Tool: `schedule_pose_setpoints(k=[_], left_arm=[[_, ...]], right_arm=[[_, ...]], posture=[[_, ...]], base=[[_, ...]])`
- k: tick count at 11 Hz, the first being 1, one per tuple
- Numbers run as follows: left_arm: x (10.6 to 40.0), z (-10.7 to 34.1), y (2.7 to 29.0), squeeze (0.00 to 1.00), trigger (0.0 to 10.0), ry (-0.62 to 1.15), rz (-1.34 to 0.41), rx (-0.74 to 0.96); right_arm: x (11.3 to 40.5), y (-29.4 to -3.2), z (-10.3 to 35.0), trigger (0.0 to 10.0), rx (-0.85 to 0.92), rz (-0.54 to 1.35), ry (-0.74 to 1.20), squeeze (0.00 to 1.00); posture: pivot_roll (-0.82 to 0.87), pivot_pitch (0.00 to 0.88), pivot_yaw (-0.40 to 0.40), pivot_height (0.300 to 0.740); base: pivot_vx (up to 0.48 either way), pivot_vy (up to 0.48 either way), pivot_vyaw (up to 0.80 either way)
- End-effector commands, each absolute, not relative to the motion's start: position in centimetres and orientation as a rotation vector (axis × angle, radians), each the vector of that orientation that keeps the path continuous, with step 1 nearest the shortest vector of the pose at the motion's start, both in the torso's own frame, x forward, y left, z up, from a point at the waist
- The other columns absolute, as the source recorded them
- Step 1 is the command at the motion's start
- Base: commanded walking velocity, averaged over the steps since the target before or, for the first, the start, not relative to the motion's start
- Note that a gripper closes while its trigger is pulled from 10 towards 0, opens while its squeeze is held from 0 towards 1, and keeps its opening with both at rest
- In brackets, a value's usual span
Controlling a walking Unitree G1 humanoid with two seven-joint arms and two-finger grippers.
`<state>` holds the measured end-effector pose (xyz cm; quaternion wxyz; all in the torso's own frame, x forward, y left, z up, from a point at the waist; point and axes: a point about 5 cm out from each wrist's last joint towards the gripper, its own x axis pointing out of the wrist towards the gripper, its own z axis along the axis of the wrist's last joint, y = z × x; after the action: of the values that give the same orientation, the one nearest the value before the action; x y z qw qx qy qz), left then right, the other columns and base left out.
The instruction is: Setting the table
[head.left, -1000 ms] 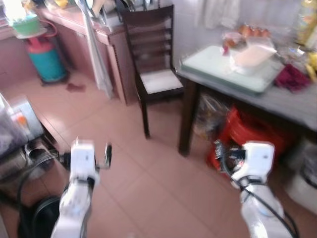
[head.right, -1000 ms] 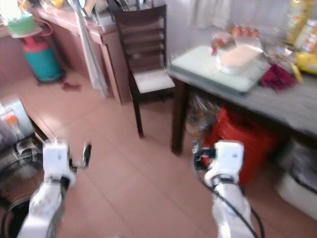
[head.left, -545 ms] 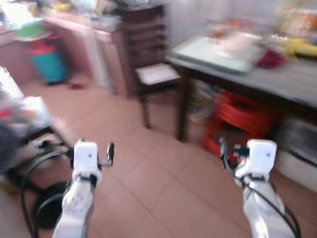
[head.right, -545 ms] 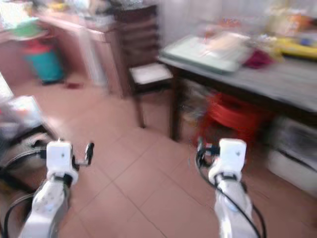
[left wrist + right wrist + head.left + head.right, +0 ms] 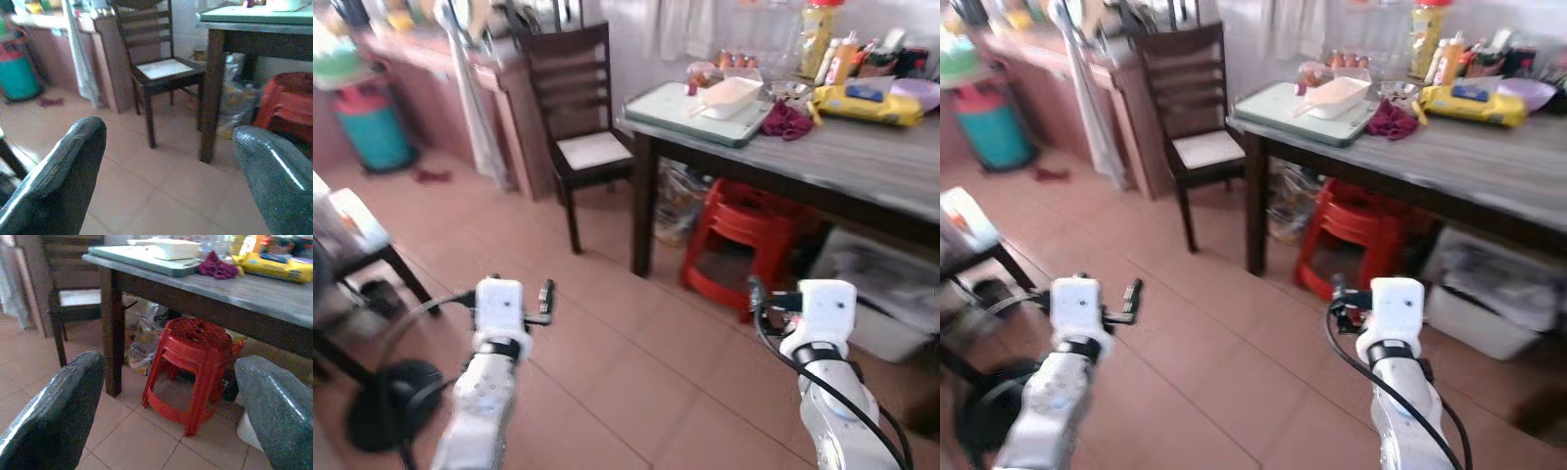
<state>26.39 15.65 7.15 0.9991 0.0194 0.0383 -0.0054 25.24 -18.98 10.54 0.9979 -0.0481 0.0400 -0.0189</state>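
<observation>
We see the counter [image 5: 1489, 162], grey-topped on dark legs, ahead and to our right. On its near corner sits a pale green tray [image 5: 1278, 104] carrying a white rectangular dish [image 5: 1337, 95]; a maroon cloth [image 5: 1393, 119] lies just beside. Red stools [image 5: 193, 367] are stacked underneath, a dark chair [image 5: 576, 108] beside. Left tool [image 5: 166, 171] and right tool [image 5: 168, 404] hang over the tiled floor [image 5: 626, 382], fingers spread, empty.

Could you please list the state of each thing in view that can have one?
left gripper: open, empty.
right gripper: open, empty.
chair: upright, seat bare.
red stools: stacked, under table.
white tub: upright, on green tray.
</observation>
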Motion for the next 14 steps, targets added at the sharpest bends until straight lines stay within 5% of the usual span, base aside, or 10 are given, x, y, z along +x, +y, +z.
schedule_pose_setpoints(k=[1,6,14], left_arm=[[26.3,7.2,15.6,0.0,10.0,0.071,-0.001,0.028],[26.4,7.3,15.4,0.0,10.0,0.07,-0.033,0.023],[26.6,8.3,15.1,0.0,10.0,0.038,-0.065,0.004]], right_arm=[[25.6,-18.5,11.4,10.0,-0.108,0.007,0.058,0.0],[26.5,-17.6,11.5,10.0,-0.106,0.034,0.052,0.0],[27.3,-17.1,12.0,10.0,-0.052,0.013,0.029,0.0]], posture=[[-0.11,0.013,-0.04,0.74],[-0.08,0.056,-0.027,0.74],[-0.04,0.079,-0.005,0.74]], base=[[0.0,0.0,0.0],[0.0,0.0,0.0],[0.0,0.0,-0.8]])
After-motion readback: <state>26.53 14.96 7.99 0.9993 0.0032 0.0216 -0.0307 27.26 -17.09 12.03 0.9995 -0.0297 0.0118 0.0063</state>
